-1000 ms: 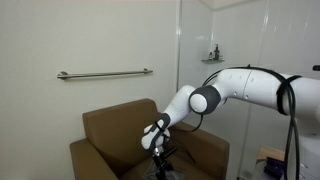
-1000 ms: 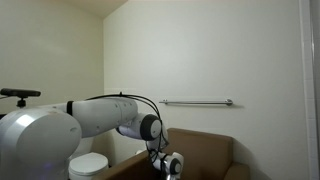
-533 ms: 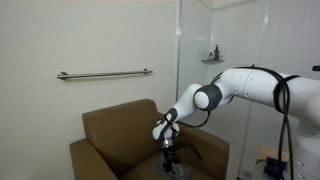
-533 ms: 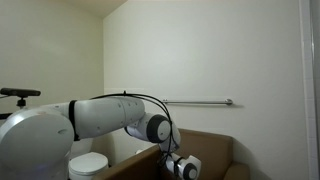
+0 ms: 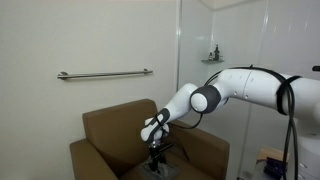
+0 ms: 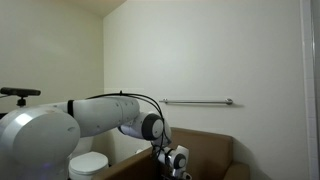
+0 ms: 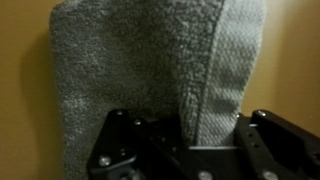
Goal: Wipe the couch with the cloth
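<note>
The tan-brown couch shows in both exterior views, its back and arm also low at the right. My gripper reaches down onto the seat cushion. In the wrist view the grey cloth fills most of the picture, bunched up on the brown seat. A thick fold of it runs down between the black fingers. My gripper is shut on that fold. In the first exterior view the cloth shows under the hand.
A metal grab bar runs along the wall above the couch. A small shelf with bottles hangs at the right. A white toilet-like object stands at the couch's side. The robot's base fills the lower left.
The gripper swung right across the seat half a second ago and has now come back left, dragging the cloth with it. The jaws stayed shut.
</note>
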Available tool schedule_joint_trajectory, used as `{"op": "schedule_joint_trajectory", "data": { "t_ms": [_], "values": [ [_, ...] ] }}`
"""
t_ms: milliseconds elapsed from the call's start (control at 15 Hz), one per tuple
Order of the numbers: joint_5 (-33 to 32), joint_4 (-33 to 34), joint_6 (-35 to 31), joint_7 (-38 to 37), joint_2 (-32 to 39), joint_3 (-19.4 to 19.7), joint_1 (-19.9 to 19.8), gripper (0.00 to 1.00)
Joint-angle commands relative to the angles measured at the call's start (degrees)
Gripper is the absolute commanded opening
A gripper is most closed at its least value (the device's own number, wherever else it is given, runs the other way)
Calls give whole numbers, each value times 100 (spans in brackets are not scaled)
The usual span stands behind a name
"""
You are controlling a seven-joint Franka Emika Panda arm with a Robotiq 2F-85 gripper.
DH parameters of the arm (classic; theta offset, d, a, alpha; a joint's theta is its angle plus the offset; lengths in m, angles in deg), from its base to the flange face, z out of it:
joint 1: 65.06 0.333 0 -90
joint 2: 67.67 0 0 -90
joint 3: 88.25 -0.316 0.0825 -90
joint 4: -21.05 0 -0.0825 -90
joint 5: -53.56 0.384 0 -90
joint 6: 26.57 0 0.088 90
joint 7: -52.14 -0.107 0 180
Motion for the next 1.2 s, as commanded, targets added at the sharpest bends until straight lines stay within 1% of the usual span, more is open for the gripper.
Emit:
{"op": "schedule_joint_trajectory", "data": {
  "t_ms": [0, 67, 200, 267, 333, 400, 533, 600, 800, 1067, 1133],
  "values": [
    [-171, 251, 252, -108, 1, 54, 184, 3],
    [-95, 132, 68, -23, 2, -21, 114, 3],
    [-85, 178, 148, 47, 4, -75, 122, 3],
    [-17, 94, 224, 166, -74, -100, 107, 28],
    [-10, 82, 316, 277, -109, -150, 65, 28],
    [-9, 60, 419, 354, -144, -185, 41, 30],
    [-3, 25, 704, 642, -229, -285, -55, 42],
    [14, 7, 876, 784, -295, -342, -123, 50],
    [8, -146, 1234, 911, -620, -378, -247, 68],
    [-83, -660, 1321, 1043, -1338, -317, -336, 94],
    [-106, -828, 1295, 1099, -1539, -306, -354, 98]
  ]
}}
